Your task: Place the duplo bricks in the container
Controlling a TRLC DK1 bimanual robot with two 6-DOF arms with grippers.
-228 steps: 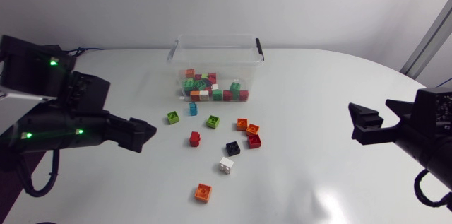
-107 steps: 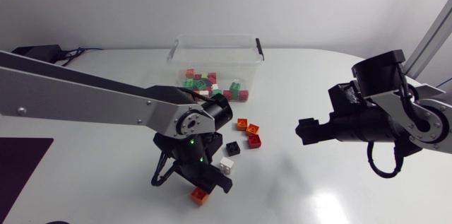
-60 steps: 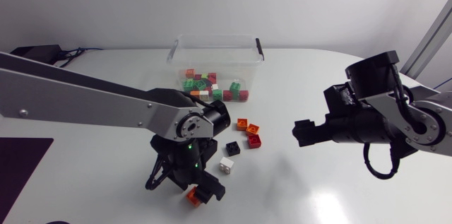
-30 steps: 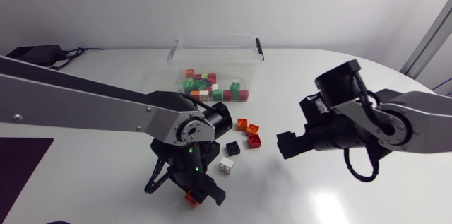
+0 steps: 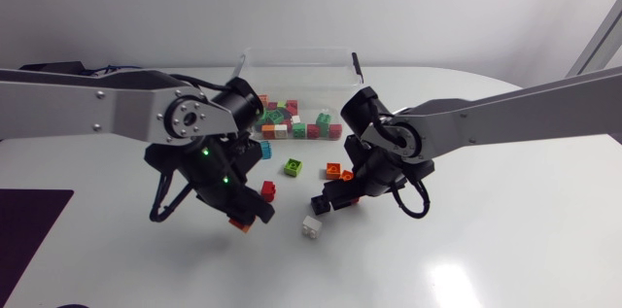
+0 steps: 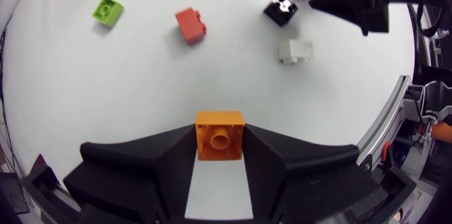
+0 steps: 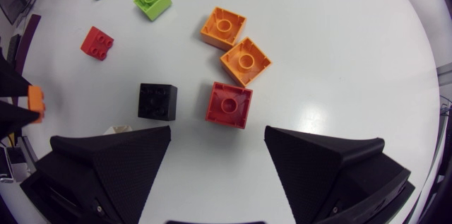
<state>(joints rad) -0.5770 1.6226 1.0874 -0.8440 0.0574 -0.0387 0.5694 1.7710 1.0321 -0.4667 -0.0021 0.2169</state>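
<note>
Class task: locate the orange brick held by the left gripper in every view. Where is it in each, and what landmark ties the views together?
Head view: orange brick in the left gripper, left of the white brick.
Left wrist view: the brick sits clamped between that gripper's two fingers.
Right wrist view: it lies off to the side of the right gripper, beyond the black brick.
Shared landmark: the small red brick.

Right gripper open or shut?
Open. The right gripper is spread wide; the red brick lies just ahead of it, untouched.
</note>
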